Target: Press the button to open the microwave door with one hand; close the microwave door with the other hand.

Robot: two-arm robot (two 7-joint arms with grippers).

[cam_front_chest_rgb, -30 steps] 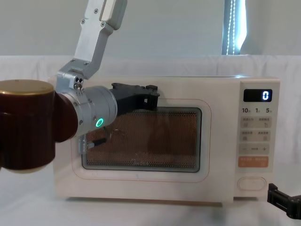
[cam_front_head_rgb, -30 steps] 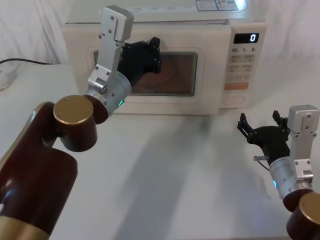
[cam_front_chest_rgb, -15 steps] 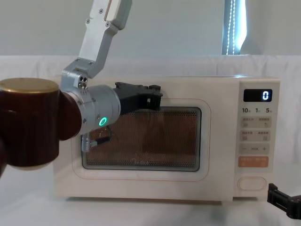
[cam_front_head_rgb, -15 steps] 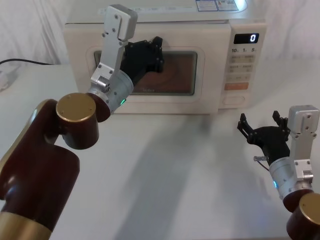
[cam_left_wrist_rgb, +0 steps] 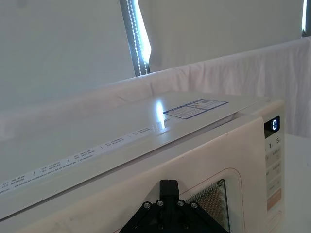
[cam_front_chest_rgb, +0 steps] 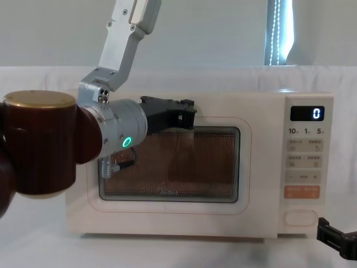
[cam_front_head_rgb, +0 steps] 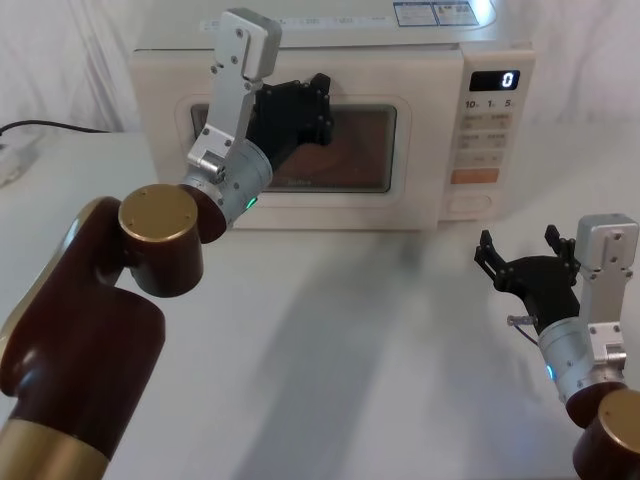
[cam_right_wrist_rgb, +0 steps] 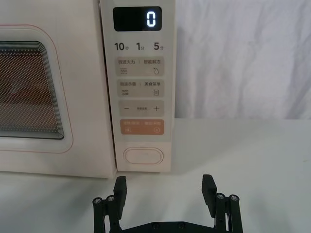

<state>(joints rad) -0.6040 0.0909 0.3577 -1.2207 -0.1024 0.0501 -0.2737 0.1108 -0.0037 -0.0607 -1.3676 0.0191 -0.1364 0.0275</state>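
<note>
The cream microwave door (cam_front_head_rgb: 362,150) (cam_front_chest_rgb: 184,167) is slightly ajar, not flush with the oven body. My left gripper (cam_front_head_rgb: 318,105) (cam_front_chest_rgb: 187,114) is shut, its black fingers against the door's upper edge above the dark window. In the left wrist view the gripper (cam_left_wrist_rgb: 168,187) points over the oven's top front edge. The button (cam_front_head_rgb: 468,201) (cam_right_wrist_rgb: 143,156) (cam_front_chest_rgb: 299,216), a wide plain cream key, sits at the bottom of the control panel. My right gripper (cam_front_head_rgb: 518,245) (cam_right_wrist_rgb: 164,187) stands open low over the table, facing the button and a short way in front of it.
An orange key (cam_right_wrist_rgb: 142,128) lies just above the button, and the display (cam_right_wrist_rgb: 137,19) reads 0. A black cable (cam_front_head_rgb: 40,125) runs across the table at the far left. White cloth hangs behind the oven. Bare table lies in front of the microwave.
My left arm has edged slightly rightward and up along the top of the door. The door stays slightly ajar. The right gripper has not moved.
</note>
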